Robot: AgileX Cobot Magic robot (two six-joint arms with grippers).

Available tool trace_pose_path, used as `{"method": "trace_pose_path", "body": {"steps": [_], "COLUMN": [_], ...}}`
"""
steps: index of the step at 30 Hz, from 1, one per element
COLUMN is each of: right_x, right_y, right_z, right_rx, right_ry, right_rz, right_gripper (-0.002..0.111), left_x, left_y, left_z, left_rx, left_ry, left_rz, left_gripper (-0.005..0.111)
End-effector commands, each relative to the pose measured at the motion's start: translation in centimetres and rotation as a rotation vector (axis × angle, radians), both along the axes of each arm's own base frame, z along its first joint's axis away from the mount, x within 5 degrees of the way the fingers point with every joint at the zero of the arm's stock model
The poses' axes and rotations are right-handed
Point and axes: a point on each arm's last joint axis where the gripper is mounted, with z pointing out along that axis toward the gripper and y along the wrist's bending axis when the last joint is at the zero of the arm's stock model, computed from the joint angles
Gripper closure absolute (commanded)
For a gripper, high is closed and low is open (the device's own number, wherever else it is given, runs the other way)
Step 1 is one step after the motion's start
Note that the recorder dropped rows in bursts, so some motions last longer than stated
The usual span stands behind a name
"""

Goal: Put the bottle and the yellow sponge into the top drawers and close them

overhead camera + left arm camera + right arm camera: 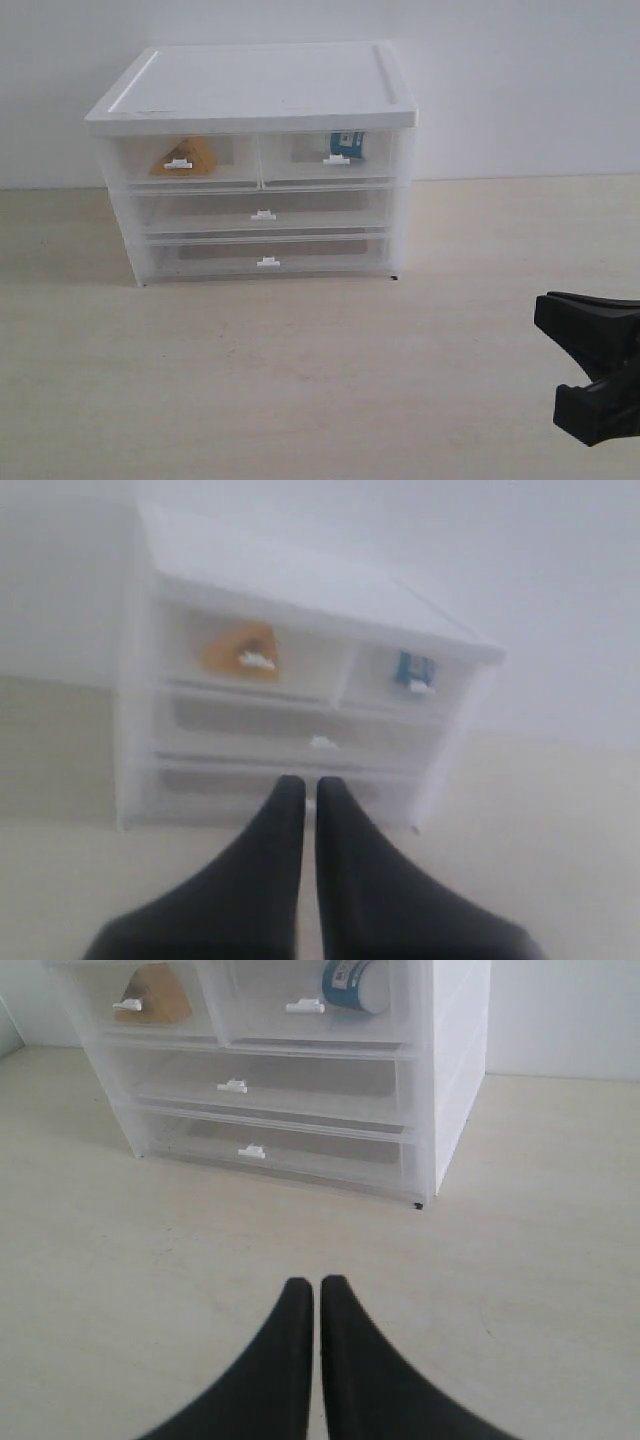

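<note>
Nearest the lens, the left jaws and the right jaws were each pressed shut with nothing between them, both held over the desk (540, 1290) in front of the white drawer cabinet (250, 85). Inside that cabinet the yellow sponge (186, 155) lay in the left of the two top drawers (232, 166) and the bottle (347, 142) lay on its side in the right one. Both drawers sat pushed in level with the cabinet's front, above its two wider drawers (320, 211).
</note>
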Motion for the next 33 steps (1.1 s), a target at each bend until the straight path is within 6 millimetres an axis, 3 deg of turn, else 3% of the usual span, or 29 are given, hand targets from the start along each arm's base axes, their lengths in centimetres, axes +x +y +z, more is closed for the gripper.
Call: {"method": "trace_pose_path", "body": {"steps": [1,5,12,18,27,33], "right_x": [0.0,0.0,0.0,0.0,0.0,0.0], "right_y": [0.0,0.0,0.0,0.0,0.0,0.0], "right_z": [0.1,0.2,0.2,0.2,0.2,0.2], "right_rx": [0.003,0.005,0.007,0.007,0.007,0.007], "right_ry": [-0.005,-0.008,-0.012,-0.012,-0.012,-0.012], "right_rz": [-0.002,-0.002,-0.002,-0.002,-0.002,-0.002], "right_gripper": [0.108,0.108,0.108,0.108,0.108,0.108], "left_x": [-1.7,-3.3,-3.1,-2.7,-1.9,-1.9], "left_y": [1.5,2.1,2.6,2.7,3.4,3.6], "left_z": [0.9,1.4,0.7,-0.6,-4.4,-5.2], "left_rx": [0.038,0.082,0.103,0.235,0.171,0.200], "left_ry": [-0.174,-0.305,-0.286,-0.269,-0.166,-0.091], "left_rz": [0.162,0.271,0.366,0.379,0.435,0.446], "left_gripper": [0.103,0.103,0.103,0.103,0.103,0.103]}}
